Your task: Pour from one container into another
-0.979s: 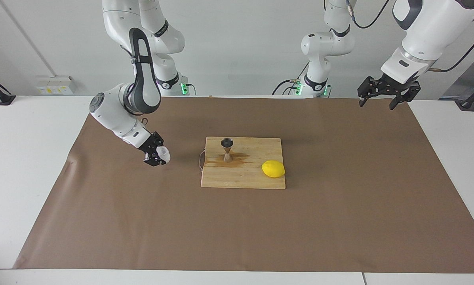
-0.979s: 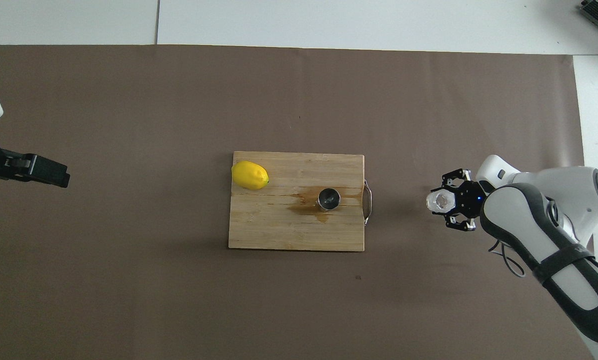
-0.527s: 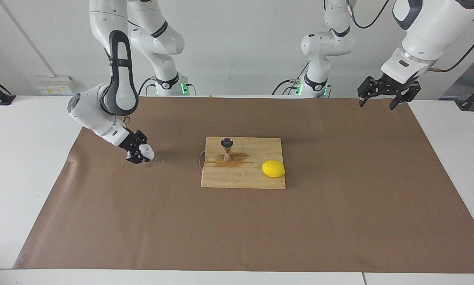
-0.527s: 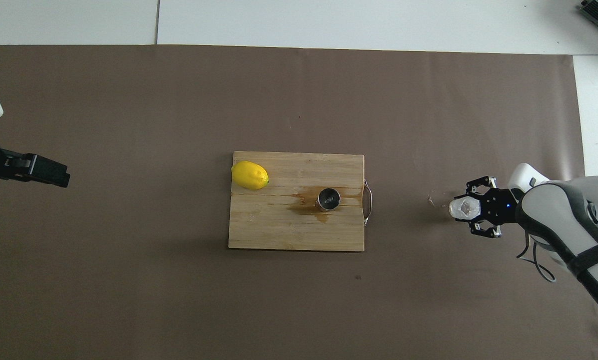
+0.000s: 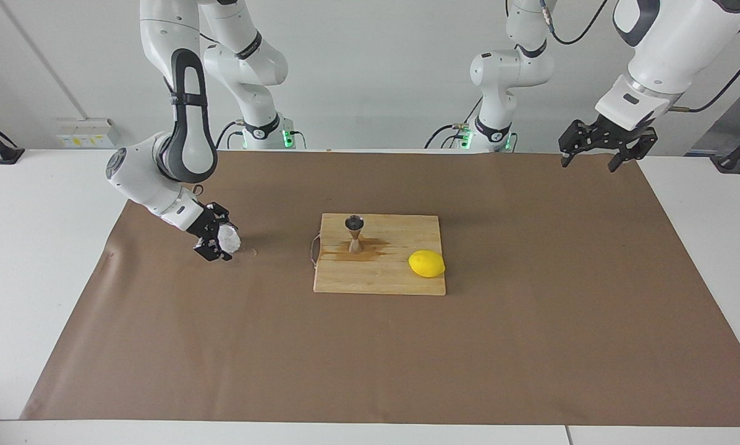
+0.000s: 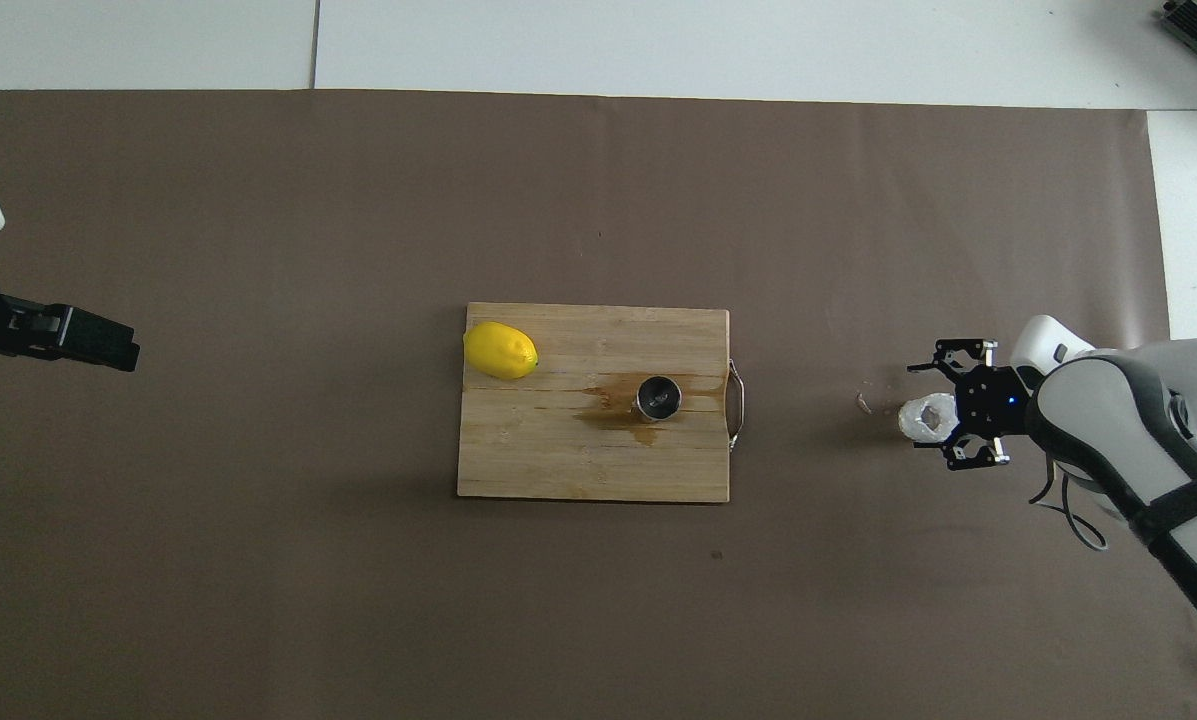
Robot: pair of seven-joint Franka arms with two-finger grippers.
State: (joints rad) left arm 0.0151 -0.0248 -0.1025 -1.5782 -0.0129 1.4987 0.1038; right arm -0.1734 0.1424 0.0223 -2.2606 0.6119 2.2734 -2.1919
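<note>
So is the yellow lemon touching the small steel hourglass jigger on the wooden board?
Apart. The overhead view shows bare wooden board between the yellow lemon and the steel jigger.

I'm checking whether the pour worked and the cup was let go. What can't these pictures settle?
- Jigger: its bowl is dark and too small in the overhead view, so its contents are unknown.
- White cup: the right hand crowds it in both views, so grip and contents are unclear.
- Left hand: cut off by the overhead view's edge.
</note>
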